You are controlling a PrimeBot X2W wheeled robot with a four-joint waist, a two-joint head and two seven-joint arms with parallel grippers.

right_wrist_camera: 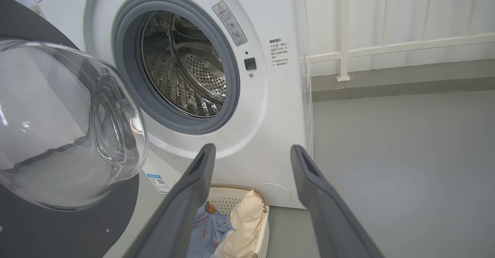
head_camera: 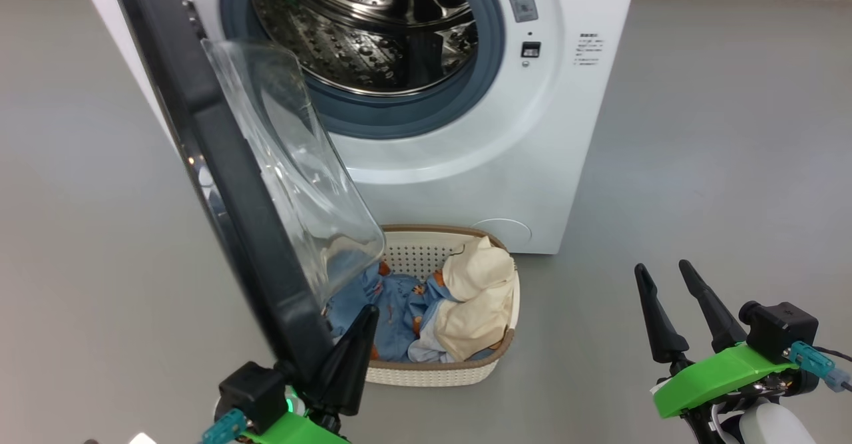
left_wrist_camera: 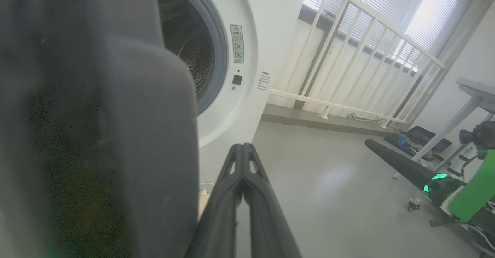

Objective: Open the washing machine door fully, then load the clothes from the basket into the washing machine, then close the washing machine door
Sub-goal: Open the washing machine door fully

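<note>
Door-opening step in hand. The washing machine door [head_camera: 219,164] stands part open above the basket [head_camera: 432,374] of clothes [head_camera: 399,304]. Left pincer [left_wrist_camera: 242,149], pressed together, sits at its lower edge; right pincer [head_camera: 663,267] is spread, idle. Next, judged: push the door wider.

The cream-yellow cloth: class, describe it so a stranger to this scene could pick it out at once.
Find the white front-loading washing machine. On the grey floor before it stands a cream perforated plastic basket with a brown rim. The plain cream-yellow cloth is bunched at its right, unprinted, unlike the light blue cloth with orange figures beside it.
</note>
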